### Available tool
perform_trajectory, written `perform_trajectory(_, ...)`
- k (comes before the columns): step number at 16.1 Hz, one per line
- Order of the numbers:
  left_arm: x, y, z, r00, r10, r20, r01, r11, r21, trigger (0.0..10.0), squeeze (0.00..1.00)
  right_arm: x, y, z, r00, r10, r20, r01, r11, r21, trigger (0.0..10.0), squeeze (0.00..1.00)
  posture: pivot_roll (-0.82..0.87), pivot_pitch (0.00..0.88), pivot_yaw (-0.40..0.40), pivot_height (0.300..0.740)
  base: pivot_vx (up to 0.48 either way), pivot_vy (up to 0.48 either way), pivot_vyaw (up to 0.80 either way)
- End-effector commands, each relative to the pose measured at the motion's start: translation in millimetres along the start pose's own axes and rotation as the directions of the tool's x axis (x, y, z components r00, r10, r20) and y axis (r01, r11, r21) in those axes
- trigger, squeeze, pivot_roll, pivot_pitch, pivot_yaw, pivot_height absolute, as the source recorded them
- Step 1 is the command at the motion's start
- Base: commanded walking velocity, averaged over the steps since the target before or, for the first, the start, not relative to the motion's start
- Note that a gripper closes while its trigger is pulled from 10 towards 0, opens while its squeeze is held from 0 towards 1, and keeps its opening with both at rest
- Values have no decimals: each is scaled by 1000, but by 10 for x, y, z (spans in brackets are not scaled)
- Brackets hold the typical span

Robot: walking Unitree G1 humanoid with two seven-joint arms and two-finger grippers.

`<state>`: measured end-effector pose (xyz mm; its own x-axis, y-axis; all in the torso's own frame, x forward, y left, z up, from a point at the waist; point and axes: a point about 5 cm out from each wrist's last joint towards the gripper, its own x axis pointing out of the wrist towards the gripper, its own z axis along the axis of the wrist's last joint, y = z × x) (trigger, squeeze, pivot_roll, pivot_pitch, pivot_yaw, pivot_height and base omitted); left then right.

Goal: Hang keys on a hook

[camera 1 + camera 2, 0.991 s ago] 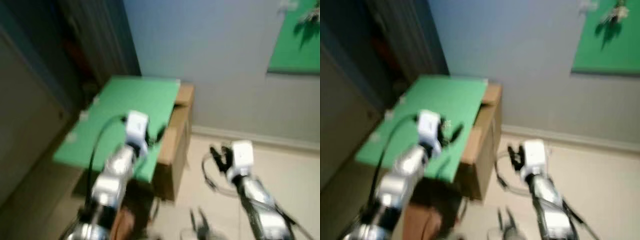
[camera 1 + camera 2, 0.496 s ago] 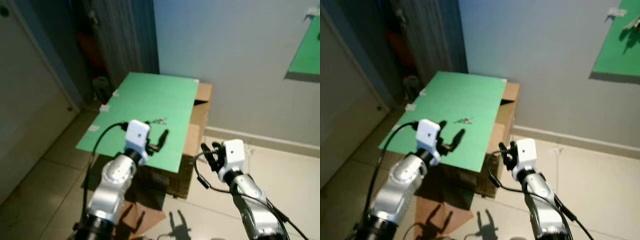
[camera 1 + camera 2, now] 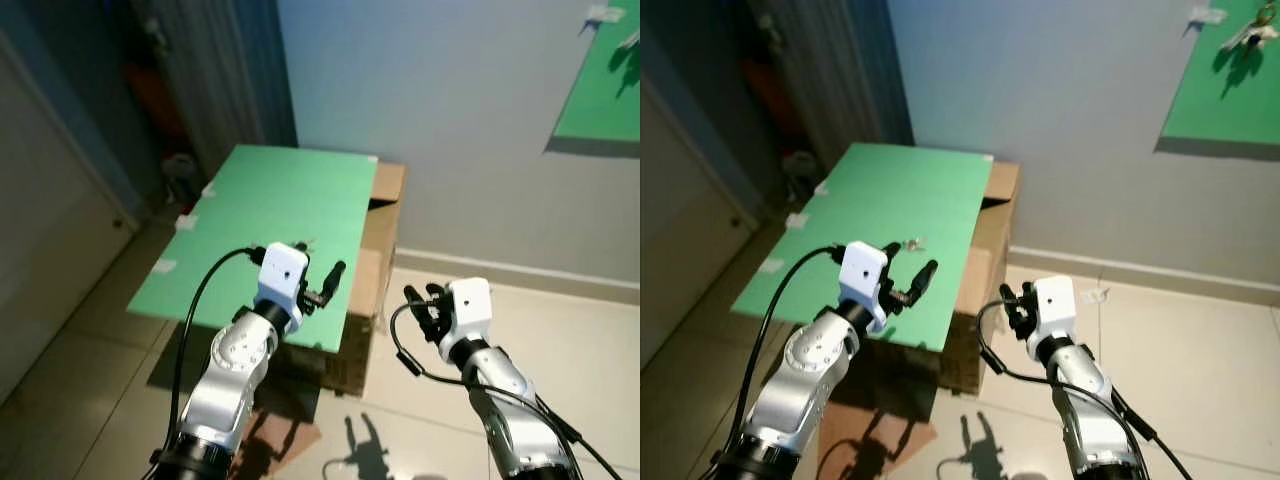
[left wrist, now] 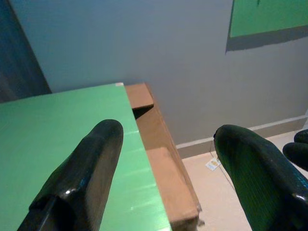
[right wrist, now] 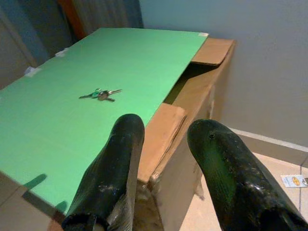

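Left eye view: the left gripper point(image 3: 325, 285) hangs over the near edge of the green board point(image 3: 240, 240) on the cardboard box point(image 3: 375, 265), fingers spread, nothing in them. At about 3 o'clock from it, the right gripper point(image 3: 425, 310) floats over the floor tiles.

Right eye view: keys point(image 3: 910, 243) lie on the board just at 12 o'clock of the left gripper.

Right wrist view: 2 fingers point(image 5: 113, 173) parted and empty, keys lying flat beyond them.
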<state>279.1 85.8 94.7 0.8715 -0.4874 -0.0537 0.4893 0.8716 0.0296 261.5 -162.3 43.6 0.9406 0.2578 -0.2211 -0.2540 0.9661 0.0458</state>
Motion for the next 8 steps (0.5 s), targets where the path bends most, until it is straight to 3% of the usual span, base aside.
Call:
perform_trajectory(1,7,48,57,1000,16,19,-17,1000,17,10000,0,35,32,29,1000,16,12,-16,1000,2,10000,0,-139,22,121,740,431,0,0)
perform_trajectory(8,45,0,95,1000,-17,26,16,999,50,10000,0,38,51,22,1000,20,12,-20,1000,3,10000,0,-141,24,123,740,431,0,0)
